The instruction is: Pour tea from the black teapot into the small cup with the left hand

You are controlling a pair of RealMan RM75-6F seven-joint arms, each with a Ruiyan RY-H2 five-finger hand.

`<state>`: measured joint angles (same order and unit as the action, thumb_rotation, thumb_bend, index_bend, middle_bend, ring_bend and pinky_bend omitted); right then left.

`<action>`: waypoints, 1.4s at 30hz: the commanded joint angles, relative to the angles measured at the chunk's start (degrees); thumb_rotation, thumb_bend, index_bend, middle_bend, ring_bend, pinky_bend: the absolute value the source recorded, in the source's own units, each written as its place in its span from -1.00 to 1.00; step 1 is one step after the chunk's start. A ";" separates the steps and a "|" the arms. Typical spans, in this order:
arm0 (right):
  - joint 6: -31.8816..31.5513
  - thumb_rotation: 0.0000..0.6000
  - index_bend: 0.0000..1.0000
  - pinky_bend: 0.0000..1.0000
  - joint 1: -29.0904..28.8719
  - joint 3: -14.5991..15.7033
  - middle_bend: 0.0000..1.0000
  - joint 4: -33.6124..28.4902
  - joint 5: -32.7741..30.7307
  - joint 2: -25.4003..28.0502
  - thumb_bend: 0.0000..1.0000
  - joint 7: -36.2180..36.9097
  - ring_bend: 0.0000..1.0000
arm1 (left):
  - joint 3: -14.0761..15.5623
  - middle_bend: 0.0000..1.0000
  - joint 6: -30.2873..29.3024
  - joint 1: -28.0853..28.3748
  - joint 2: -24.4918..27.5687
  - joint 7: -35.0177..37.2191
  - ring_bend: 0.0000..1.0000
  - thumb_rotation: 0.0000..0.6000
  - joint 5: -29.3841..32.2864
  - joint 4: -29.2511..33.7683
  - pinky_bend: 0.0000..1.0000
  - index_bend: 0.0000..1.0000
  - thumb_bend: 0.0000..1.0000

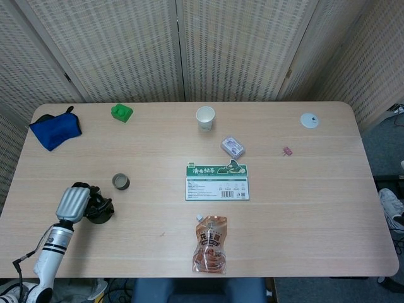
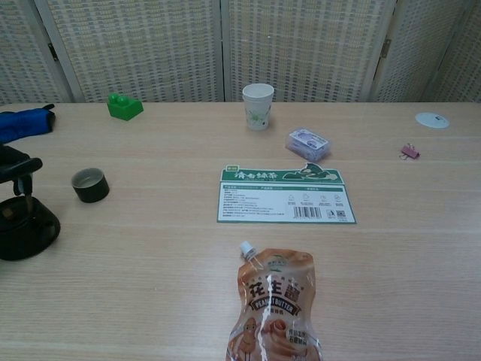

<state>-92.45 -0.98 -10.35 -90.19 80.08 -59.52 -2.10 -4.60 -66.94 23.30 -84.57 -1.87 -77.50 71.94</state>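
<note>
My left hand sits over the squat black ceramic teapot at the table's near-left edge, just short of the small dark cup. I cannot tell whether my fingers close on it. It looks heavy, glossy and breakable; I judge the handle the place to hold. The chest view crops the pot's left side. My right hand is out of sight.
</note>
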 commanded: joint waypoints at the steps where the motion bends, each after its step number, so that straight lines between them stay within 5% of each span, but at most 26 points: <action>1: -0.09 1.00 -0.66 -0.82 0.04 0.01 -0.55 0.02 0.08 0.02 -0.67 0.08 -0.72 | -0.20 -0.14 0.14 -0.02 0.41 -0.51 -0.43 -0.99 0.26 0.57 -0.67 -0.02 -0.66; 7: -0.26 1.00 -0.66 -0.82 0.12 -0.05 -0.55 -0.07 0.14 0.16 -0.67 0.23 -0.72 | -0.67 -0.40 -0.82 -0.17 0.89 -1.24 -0.63 -0.99 0.13 1.54 -0.79 -0.22 -0.66; 18: 0.50 1.00 -0.66 -0.82 0.16 0.40 -0.55 -0.51 0.34 0.71 -0.67 0.57 -0.72 | -2.80 -0.41 -6.99 -1.75 1.98 0.74 -0.62 -0.93 -1.08 4.18 -0.83 -0.13 -0.66; 29: 4.13 1.00 -0.66 -0.64 -0.73 3.66 -0.55 -1.00 4.80 1.56 -0.64 5.71 -0.70 | -2.87 -0.41 -11.58 -6.94 8.31 -6.42 -0.62 0.78 3.78 19.04 -0.83 -0.14 -0.66; 34: 3.55 1.00 -0.62 -0.63 -0.76 4.43 -0.46 -0.76 6.44 0.34 -0.63 5.68 -0.66 | -1.64 -0.41 -14.87 -9.37 10.13 -6.99 -0.62 1.00 2.11 23.05 -0.83 -0.15 -0.66; 42: 2.45 1.00 -0.49 -0.60 -0.22 5.67 -0.35 -0.19 7.92 -2.32 -0.62 4.47 -0.57 | 0.72 -0.41 -18.87 -12.84 11.98 -8.34 -0.59 1.00 -0.62 27.56 -0.83 -0.14 -0.66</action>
<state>-89.86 -1.28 -4.84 -90.36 87.82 -61.68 2.42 -4.23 -85.46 10.80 -72.88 -9.94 -77.76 99.07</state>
